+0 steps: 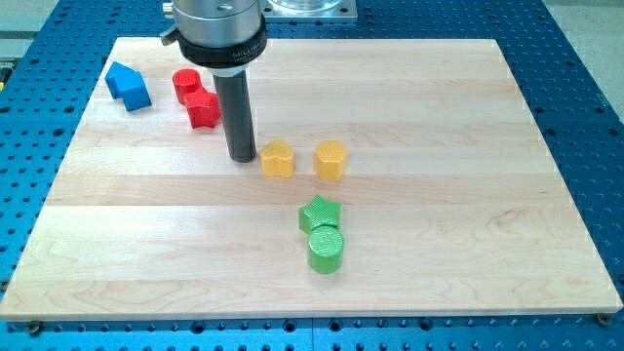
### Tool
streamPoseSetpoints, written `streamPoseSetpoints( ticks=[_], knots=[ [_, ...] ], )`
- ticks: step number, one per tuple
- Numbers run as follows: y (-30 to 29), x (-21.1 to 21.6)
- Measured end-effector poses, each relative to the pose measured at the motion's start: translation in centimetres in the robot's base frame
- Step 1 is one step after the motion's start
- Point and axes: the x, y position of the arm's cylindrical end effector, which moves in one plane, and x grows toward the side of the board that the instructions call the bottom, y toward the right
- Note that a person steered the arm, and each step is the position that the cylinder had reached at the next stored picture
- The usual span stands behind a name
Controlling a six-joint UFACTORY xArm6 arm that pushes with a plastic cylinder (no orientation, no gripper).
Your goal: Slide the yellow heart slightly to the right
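1. Camera view: my tip (242, 157) rests on the wooden board (439, 117), just beside the yellow heart (278, 158), on that block's left in the view. A thin gap seems to remain, though I cannot be sure they are apart.
2. The rod has no jaws to open or close; it holds nothing and can only push.
3. The yellow heart sits near the board's middle. A second yellow block (331, 160), its shape hard to make out, stands just to its right in the view.
4. The heart looks small, light and stiff, and should slide easily on the smooth wood.
5. It may spin if struck off-centre, so I judge the best contact to be the middle of its left side.
6. A short push is called for; a long one would knock it into the yellow neighbour.
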Motion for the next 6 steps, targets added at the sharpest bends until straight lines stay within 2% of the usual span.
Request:
streamPoseSetpoints(
  ticks=[2, 3, 5, 6],
  knots=[
    [4.1, 0.0],
    [4.2, 0.0],
    [7.1, -4.4],
    [9.5, -4.6]
  ],
)
